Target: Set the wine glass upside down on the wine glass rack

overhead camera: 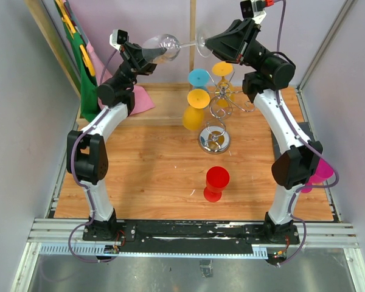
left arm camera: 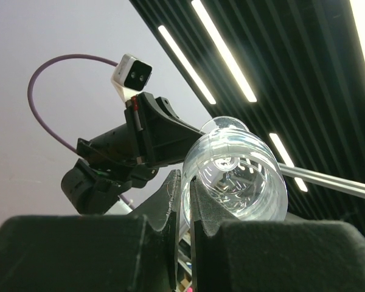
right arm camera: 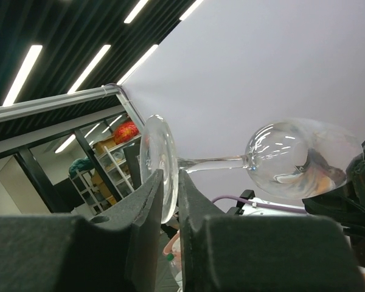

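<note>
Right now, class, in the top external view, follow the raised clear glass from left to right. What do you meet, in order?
left end effector → wine glass bowl → its stem → its foot → right end effector

Clear wine glass [overhead camera: 164,44] is lying sideways in the air at the table's 12 o'clock, with its bowl pointing to 9 o'clock and meeting the left gripper [overhead camera: 153,56], and its foot pointing to 3 o'clock and meeting the right gripper [overhead camera: 207,44]. Wine glass rack [overhead camera: 222,100], chrome wire on a round mirrored base, is standing at 1 o'clock on the wooden table [overhead camera: 140,170], and a blue glass [overhead camera: 199,78], a yellow glass [overhead camera: 194,109] and an orange-yellow glass [overhead camera: 222,68] are hanging from it foot-up. Red glass [overhead camera: 217,182] is standing at 6 o'clock of the rack's base, apart from it, and a pink cloth [overhead camera: 141,98] is lying at 10 o'clock.
</note>
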Action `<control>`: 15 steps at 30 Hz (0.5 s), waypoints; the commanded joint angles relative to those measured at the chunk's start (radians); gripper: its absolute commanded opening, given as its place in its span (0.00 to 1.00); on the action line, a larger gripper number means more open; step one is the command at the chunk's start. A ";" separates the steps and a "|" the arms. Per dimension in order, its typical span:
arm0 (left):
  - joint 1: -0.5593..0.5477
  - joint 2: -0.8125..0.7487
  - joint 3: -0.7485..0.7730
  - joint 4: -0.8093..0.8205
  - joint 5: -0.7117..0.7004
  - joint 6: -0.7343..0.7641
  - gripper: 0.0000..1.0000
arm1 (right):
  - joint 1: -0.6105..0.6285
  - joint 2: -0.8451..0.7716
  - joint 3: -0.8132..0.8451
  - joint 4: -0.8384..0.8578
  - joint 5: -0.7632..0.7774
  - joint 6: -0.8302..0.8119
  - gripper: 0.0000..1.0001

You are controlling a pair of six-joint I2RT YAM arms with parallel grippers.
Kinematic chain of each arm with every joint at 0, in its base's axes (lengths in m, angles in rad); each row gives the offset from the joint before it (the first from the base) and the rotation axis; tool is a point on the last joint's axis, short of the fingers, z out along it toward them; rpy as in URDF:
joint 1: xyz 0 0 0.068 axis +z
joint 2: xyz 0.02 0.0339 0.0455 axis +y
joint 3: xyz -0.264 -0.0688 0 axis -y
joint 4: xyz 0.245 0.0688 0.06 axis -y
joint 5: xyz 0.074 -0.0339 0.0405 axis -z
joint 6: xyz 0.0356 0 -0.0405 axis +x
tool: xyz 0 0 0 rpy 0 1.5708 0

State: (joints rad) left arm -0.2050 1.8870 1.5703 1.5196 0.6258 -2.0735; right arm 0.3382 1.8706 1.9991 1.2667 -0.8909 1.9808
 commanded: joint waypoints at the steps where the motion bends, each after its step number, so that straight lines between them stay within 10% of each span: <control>1: 0.004 -0.032 0.009 0.229 -0.022 -0.203 0.00 | 0.039 -0.005 0.034 0.025 -0.009 -0.017 0.10; 5: 0.004 -0.035 0.011 0.227 -0.023 -0.206 0.04 | 0.041 -0.008 0.035 0.014 -0.010 -0.027 0.01; 15: 0.004 -0.045 -0.007 0.238 -0.017 -0.185 0.52 | 0.040 -0.019 0.046 0.031 0.000 -0.024 0.01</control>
State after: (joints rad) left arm -0.2012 1.8835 1.5703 1.5200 0.6106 -2.0735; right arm 0.3710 1.8717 1.9999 1.2476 -0.9154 1.9789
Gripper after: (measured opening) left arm 0.485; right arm 0.033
